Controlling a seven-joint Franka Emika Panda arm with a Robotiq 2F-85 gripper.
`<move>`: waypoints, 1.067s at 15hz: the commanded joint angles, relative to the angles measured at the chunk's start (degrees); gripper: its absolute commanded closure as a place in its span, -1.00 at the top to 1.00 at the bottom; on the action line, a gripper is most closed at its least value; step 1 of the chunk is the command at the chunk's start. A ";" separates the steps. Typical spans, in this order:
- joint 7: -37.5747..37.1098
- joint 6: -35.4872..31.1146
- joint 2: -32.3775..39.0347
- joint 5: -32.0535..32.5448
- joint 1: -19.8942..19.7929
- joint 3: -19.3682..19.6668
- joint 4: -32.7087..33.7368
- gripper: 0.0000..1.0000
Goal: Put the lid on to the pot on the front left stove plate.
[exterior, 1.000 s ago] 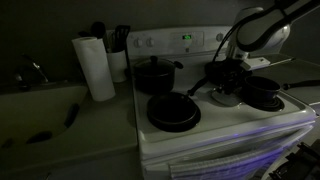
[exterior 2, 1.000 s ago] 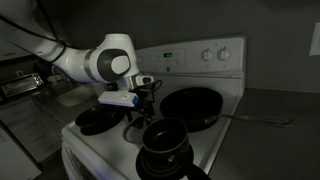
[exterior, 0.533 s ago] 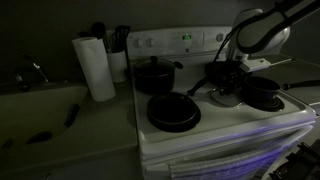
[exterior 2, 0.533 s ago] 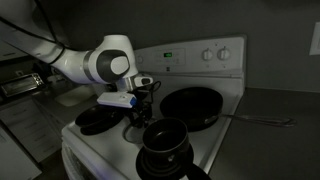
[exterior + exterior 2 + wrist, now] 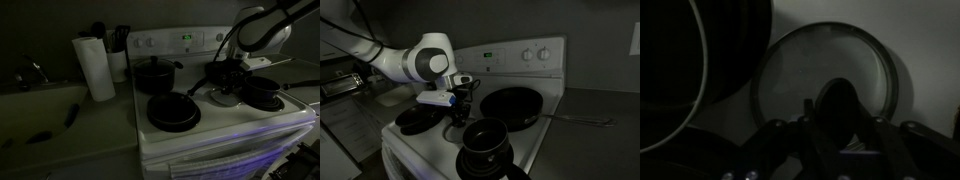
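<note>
My tool (image 5: pixel 840 128) hangs right over the lid (image 5: pixel 800 70) — its fingers flank the knob, but I cannot tell whether they pinch it. The lid lies on the cooker (image 5: pixel 225 122) — between the pan (image 5: pixel 173 112) and the pot (image 5: pixel 265 96).

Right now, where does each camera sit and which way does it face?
Exterior view: before the cooker, toward the counter, facing the control panel; arm enters upper right, gripper at the lid.
Exterior view: at the cooker's opposite end, looking across the small pot and pan; arm enters upper left.
Wrist view: looks down on the lid; gripper at the bottom.
Shared: both exterior views show pan, small pot, gripper.
</note>
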State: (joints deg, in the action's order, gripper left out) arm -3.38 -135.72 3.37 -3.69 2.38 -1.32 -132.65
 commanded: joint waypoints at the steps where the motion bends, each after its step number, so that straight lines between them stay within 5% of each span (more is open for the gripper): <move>1: -1.45 2.85 -1.67 1.45 0.01 -0.20 0.03 -0.72; 16: -3.58 15.17 -9.79 5.31 0.45 -1.84 8.91 -0.72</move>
State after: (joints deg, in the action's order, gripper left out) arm -4.88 -123.51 -4.44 -0.44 3.32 -3.12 -124.29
